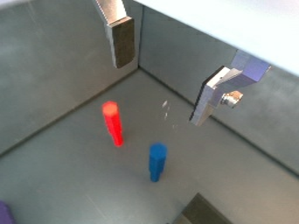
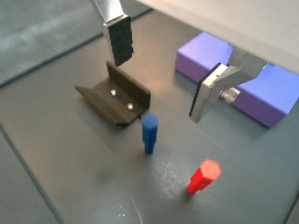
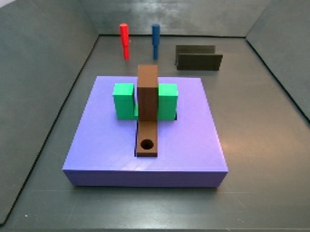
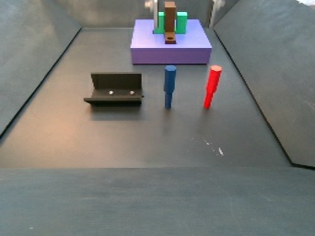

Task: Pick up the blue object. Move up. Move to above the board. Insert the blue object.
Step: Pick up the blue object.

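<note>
The jaws (image 1: 163,63) hang above the table (image 4: 74,138) with nothing between them: both wrist views show the two silver fingers (image 2: 119,39) spread wide apart, dark pads facing an empty gap. The blue object (image 2: 149,135) stands upright on the table below that gap, clear of both fingers. In a side view it (image 4: 170,86) stands just beside the red peg (image 4: 212,86), apart from it, with the fixture (image 4: 114,89) on its other side; neither touches it. In a wrist view the fixture (image 2: 114,100) sits near the blue object, its two bolts facing the camera. The board (image 3: 148,104) lies along the top of the purple-blue slab (image 3: 194,145), passing through the green block (image 3: 123,100), its round black hole (image 3: 148,144) near one end. In the same side view the blue object (image 3: 157,39) and red peg (image 3: 125,40) stand beyond the slab, well apart from the board. The arm itself can be made out only in part, at the top edge of the other side view.
</note>
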